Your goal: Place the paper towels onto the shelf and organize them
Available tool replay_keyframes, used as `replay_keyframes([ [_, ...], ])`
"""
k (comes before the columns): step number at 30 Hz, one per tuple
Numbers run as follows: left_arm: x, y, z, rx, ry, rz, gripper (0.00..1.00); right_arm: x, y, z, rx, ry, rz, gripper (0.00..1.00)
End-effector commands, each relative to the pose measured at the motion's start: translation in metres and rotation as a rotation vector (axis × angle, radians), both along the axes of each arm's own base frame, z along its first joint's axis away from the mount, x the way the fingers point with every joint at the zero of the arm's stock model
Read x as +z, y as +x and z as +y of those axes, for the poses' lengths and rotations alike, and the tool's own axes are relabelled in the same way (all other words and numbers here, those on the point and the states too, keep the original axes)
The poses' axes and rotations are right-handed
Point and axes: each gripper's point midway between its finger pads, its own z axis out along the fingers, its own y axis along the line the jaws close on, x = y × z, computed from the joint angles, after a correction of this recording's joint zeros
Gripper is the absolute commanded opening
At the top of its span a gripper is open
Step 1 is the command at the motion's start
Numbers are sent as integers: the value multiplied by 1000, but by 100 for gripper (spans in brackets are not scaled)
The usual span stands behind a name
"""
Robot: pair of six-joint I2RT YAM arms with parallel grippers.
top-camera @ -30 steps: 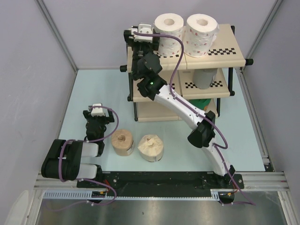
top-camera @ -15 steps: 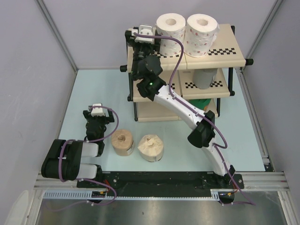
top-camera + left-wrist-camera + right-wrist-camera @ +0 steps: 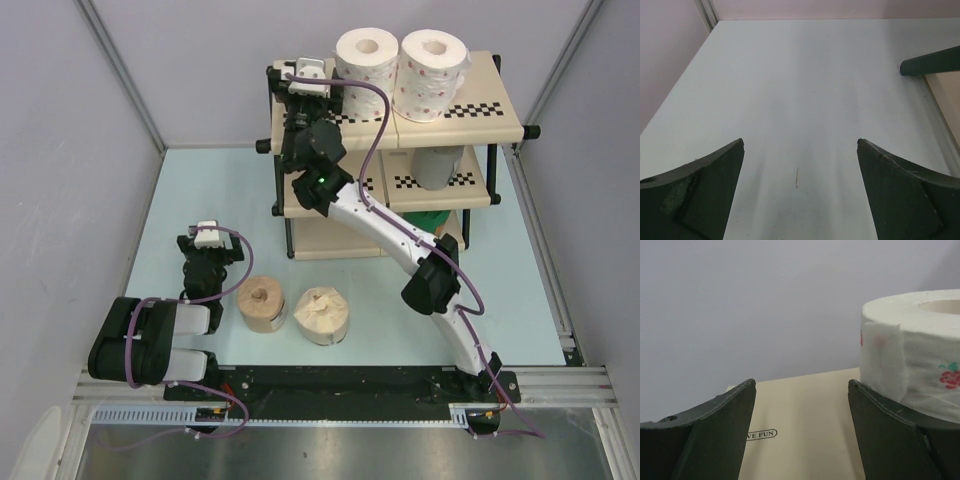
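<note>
2 dotted white rolls [image 3: 364, 60] just right of the spread right claw [image 3: 305, 72]; 1 tan roll [image 3: 262, 303], 1 cream roll [image 3: 321, 315] right of the spread left claw [image 3: 207, 236].

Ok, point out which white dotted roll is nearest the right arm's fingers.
The left roll on the shelf's top tier: it sits right beside the fingers; its twin stands farther right.

Lab cell — grey enclosure walls [image 3: 60, 150].
</note>
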Motion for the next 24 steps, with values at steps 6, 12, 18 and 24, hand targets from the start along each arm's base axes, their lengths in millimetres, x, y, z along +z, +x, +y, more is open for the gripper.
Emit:
replay_keyframes([
  [6,19,5,-2,-15,-13,-65,100,55,-38,15,172,-9,-142,82],
  [12,18,5,-3,-17,-13,-63,100,75,-68,42,320,-8,-184,84],
  [18,19,5,-3,-17,-11,-65,100,107,-119,48,546,33,-193,86],
  [24,18,5,-3,-17,-11,-62,100,96,-183,34,966,27,-75,86],
])
